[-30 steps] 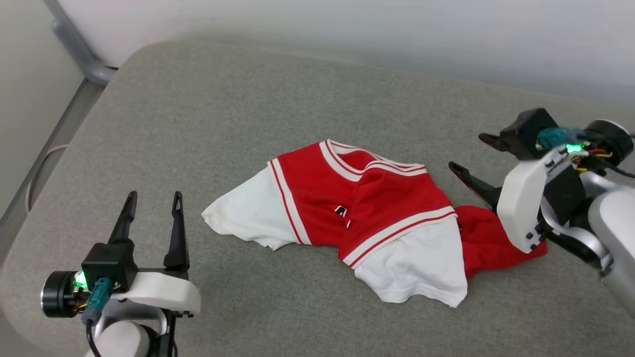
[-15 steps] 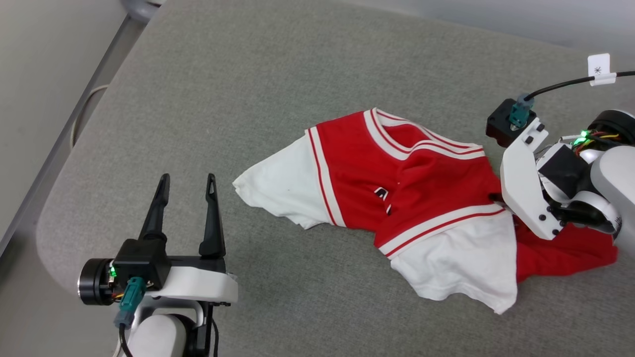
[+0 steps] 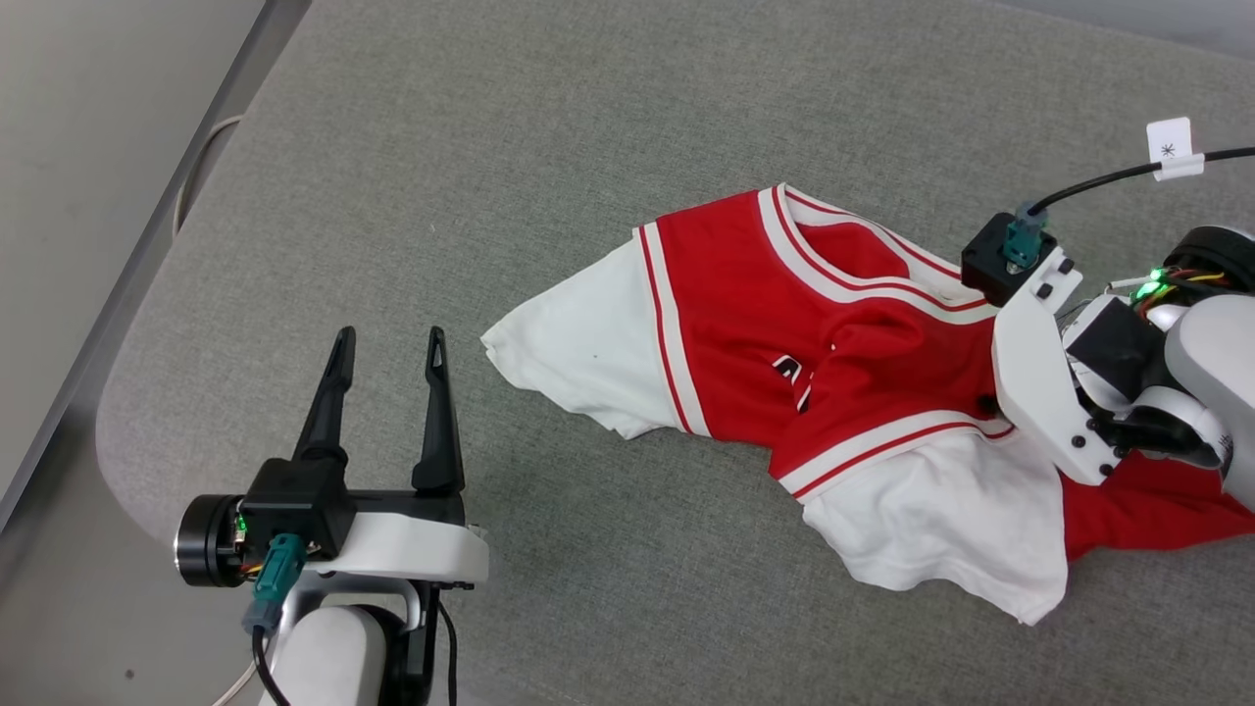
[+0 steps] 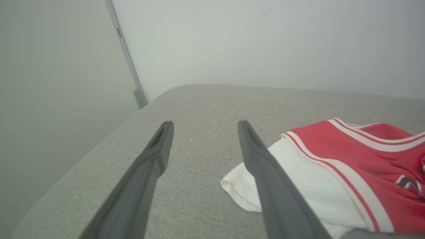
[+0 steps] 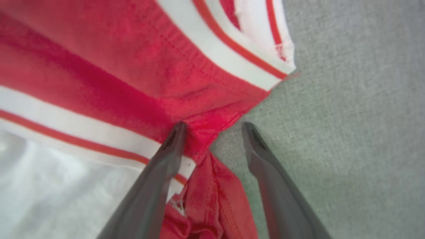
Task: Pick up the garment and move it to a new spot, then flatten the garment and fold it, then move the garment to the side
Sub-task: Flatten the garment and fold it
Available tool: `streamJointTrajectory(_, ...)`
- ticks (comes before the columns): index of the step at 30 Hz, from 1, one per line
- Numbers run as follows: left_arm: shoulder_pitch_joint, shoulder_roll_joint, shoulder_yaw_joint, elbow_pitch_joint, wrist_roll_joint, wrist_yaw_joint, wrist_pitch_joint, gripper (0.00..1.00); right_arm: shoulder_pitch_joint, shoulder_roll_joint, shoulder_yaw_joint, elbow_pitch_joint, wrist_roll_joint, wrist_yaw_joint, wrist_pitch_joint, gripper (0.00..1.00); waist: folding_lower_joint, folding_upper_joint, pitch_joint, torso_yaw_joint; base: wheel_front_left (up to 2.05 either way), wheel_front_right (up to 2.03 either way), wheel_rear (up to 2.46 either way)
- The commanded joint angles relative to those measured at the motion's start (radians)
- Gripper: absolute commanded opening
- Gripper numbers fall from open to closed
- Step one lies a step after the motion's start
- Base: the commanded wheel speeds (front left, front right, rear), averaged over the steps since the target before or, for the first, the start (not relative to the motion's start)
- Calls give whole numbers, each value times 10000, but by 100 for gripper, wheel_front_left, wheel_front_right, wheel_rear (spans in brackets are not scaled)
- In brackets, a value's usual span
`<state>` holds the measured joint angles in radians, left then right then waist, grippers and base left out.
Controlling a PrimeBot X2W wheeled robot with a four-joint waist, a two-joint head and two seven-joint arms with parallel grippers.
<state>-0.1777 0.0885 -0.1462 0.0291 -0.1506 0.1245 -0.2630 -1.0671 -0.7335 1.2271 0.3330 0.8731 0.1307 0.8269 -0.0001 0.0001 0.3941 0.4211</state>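
The garment, red with white sleeves and striped trim, lies crumpled on the grey cushion. Black letters peek out of a fold at its chest. My right gripper points down at the garment's right side. It is open, one finger on the red cloth, the other on bare cushion, with a red fold between them. In the head view its white wrist housing hides the fingers. My left gripper hovers open and empty left of the white sleeve, fingers pointing away from me.
The cushion's rounded corner lies beside my left arm, with floor and a grey rail beyond. A black cable with a white tag runs to my right wrist. Bare cushion stretches behind and in front of the garment.
The head camera has tilted down and shifted. My right gripper has swung from level beside the garment to pointing down onto its right side, bunching the cloth slightly. My left arm has held still.
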Motion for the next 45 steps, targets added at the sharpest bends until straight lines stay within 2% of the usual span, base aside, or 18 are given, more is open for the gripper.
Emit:
streamJointTrajectory(1, -102, -26, 101, 20, 68, -48, -25, 100, 636, 174, 559, 246, 76, 0, -83, 0, 1, -1, -29, -46, 0, 0, 0)
streamJointTrajectory(8, 99, -144, 477, 151, 417, -317, -25, 100, -27, 300, 457, 4, -132, -5, -2254, 0, 1, -1, -577, -475, 0, 0, 0)
streamJointTrajectory(9, 290, -149, 617, 158, 531, -416, -25, 100, -189, 151, 459, -390, -367, -5, -3291, 0, 1, -1, -914, -743, 0, 0, 0)
streamJointTrajectory(14, 603, -78, 895, 192, 664, -550, -25, 100, 46, -182, 315, -1117, -556, -5, -4730, 0, 1, -1, -1434, -1257, 0, 0, 0)
streamJointTrajectory(15, 816, -32, 1085, 177, 680, -597, -25, 100, 429, -523, 11, -1690, -481, -5, -5249, 0, 1, -1, -1702, -1551, 0, 0, 0)
streamJointTrajectory(20, 1267, -53, 1272, 87, 784, -567, -25, 100, 1435, -1241, -1018, -2639, -377, -6, -5740, 0, 1, -1, -2071, -2038, 0, 0, 0)
streamJointTrajectory(27, 1695, -57, 1521, -24, 811, -635, -23, 100, 3468, -2367, -3335, -3483, -445, -6, -5840, 0, 1, -1, -2341, -2564, 0, 0, 0)
streamJointTrajectory(33, 1705, -115, 1584, -40, 831, -698, -25, 100, 4870, -3006, -5677, -4010, -793, -6, -5193, 0, 1, -1, -2316, -2789, 0, 0, 0)
streamJointTrajectory(39, 1495, -192, 1515, -72, 852, -760, -25, 100, 5528, -3057, -7609, -4141, -1301, -6, -4029, 0, 1, -1, -2060, -2727, 0, 0, 0)
streamJointTrajectory(45, 1182, -252, 1383, -28, 796, -838, -25, 100, 5225, -2998, -8125, -3838, -1796, -6, -2906, 0, 1, -1, -1492, -2335, 0, 0, 0)
